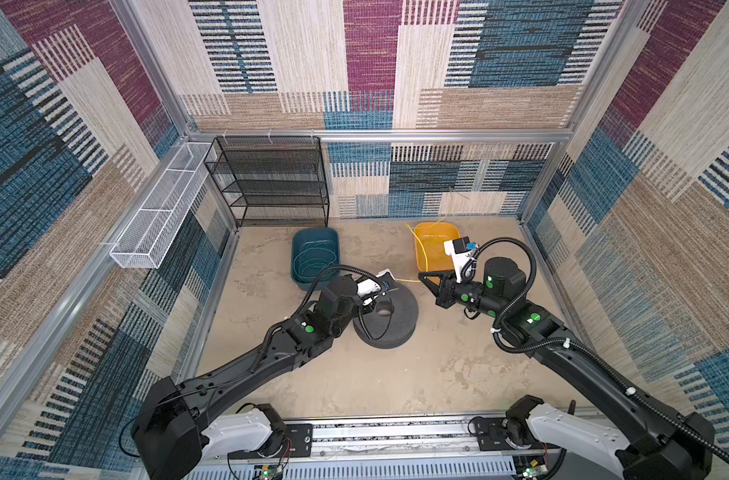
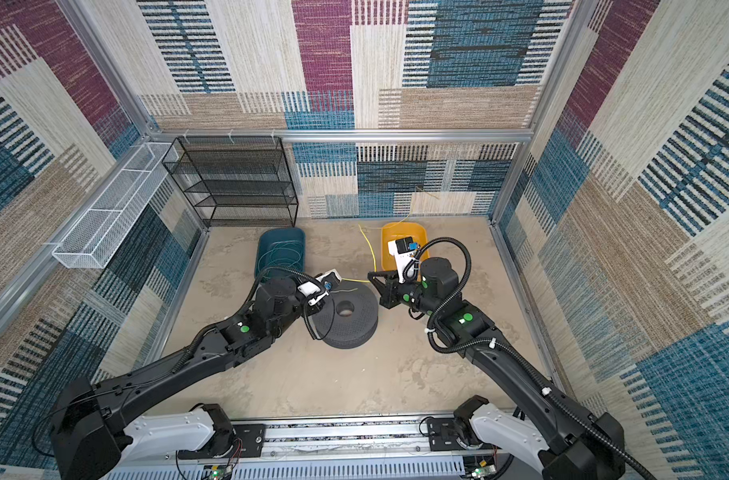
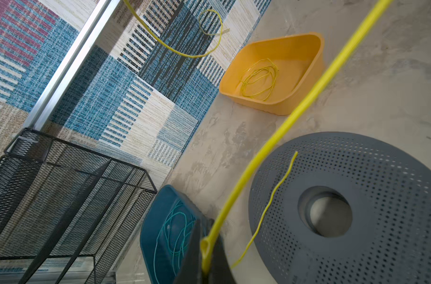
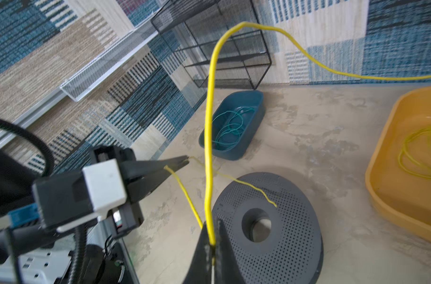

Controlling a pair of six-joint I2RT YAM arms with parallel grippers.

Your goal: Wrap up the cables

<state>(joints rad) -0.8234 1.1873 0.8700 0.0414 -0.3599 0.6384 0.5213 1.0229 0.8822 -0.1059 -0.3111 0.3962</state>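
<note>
Cables in two bins (one spool)

No text, label, brand or number is legible on anything here.

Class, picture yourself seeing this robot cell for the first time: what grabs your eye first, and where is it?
A bright yellow cable runs nearly straight between the left tool and right tool, both pinched shut on it, above the grey perforated spool mid-table. Behind stand a yellow bin and a teal bin, each holding a loose coil of matching cable.
</note>
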